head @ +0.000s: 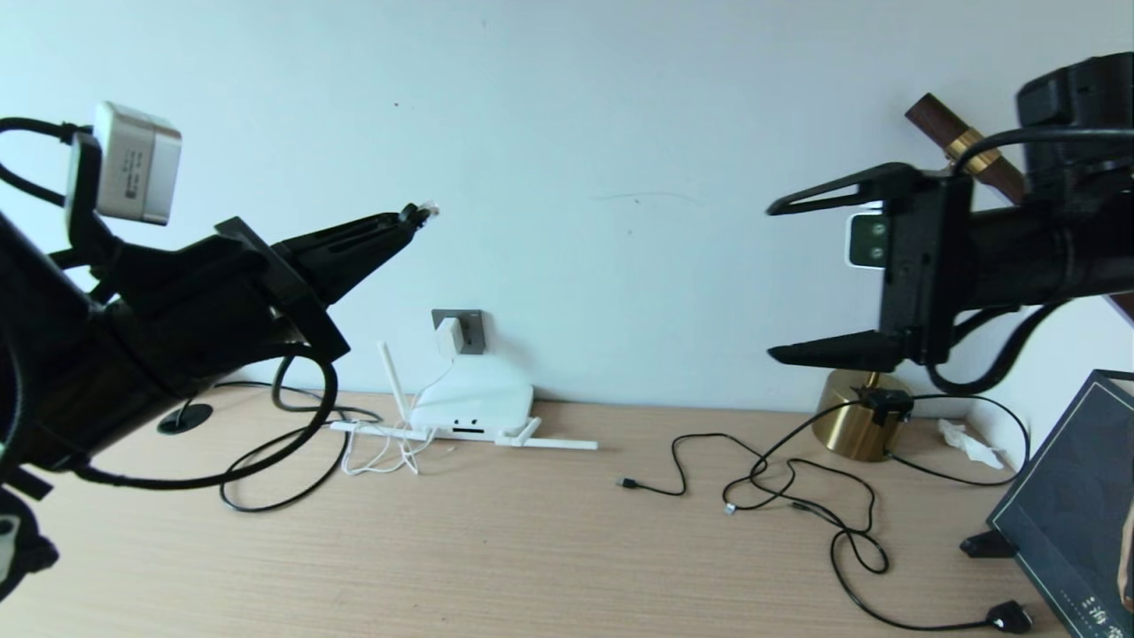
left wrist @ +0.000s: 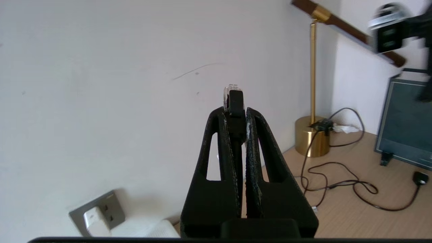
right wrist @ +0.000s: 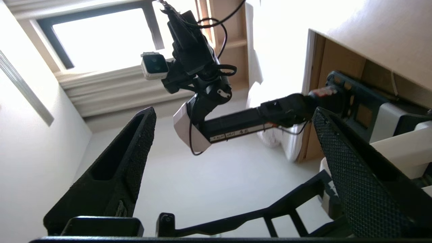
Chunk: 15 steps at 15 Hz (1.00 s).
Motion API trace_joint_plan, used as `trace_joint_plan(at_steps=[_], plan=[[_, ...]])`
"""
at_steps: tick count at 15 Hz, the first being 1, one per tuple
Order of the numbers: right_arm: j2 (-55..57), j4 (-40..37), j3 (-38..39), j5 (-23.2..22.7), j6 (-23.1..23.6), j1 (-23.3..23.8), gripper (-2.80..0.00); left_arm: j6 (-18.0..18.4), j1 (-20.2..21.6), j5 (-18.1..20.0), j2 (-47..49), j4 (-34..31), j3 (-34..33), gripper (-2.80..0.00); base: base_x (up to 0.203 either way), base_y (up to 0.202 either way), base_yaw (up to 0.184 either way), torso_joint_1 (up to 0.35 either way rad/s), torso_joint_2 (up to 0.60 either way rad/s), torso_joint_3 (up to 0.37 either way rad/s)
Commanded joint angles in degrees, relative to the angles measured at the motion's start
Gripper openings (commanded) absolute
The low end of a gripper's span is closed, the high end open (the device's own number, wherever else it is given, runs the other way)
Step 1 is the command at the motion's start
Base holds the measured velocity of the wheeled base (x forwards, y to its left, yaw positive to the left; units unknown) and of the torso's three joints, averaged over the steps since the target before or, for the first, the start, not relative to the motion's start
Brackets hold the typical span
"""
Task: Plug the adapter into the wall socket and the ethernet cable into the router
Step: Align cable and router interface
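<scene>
Pale wood-grain desk carries one flat white router at the far wall, the cube-shaped adapter seated in the grey wall socket above it. The left gripper pinches the black ethernet cable, clear clip protruding, high left of the socket. The right gripper, raised at right, shows two textured fingers spread wide, empty.
</scene>
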State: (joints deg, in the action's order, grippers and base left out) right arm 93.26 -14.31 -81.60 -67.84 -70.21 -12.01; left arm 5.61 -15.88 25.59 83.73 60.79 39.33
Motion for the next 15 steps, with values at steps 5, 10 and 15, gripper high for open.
trace_joint_plan(at_steps=[5, 10, 15], plan=[[-27.2, -0.11, 18.74, 13.36, 19.01, 13.85, 0.0, -1.42, 1.55, -6.57, 2.09, -8.34, -0.7, -2.8, 0.0, 0.0, 0.0, 0.0, 0.0, 0.0], [-44.73, 1.68, 42.33, 52.66, 56.64, 15.68, 0.0, -3.9, 1.71, -15.34, 3.13, -11.58, -1.53, -2.8, 0.0, 0.0, 0.0, 0.0, 0.0, 0.0], [-56.99, 24.13, 69.53, 55.68, 68.61, 15.86, 0.0, -3.92, 3.46, -15.97, 6.43, -11.46, -6.18, -2.8, 0.0, 0.0, 0.0, 0.0, 0.0, 0.0]])
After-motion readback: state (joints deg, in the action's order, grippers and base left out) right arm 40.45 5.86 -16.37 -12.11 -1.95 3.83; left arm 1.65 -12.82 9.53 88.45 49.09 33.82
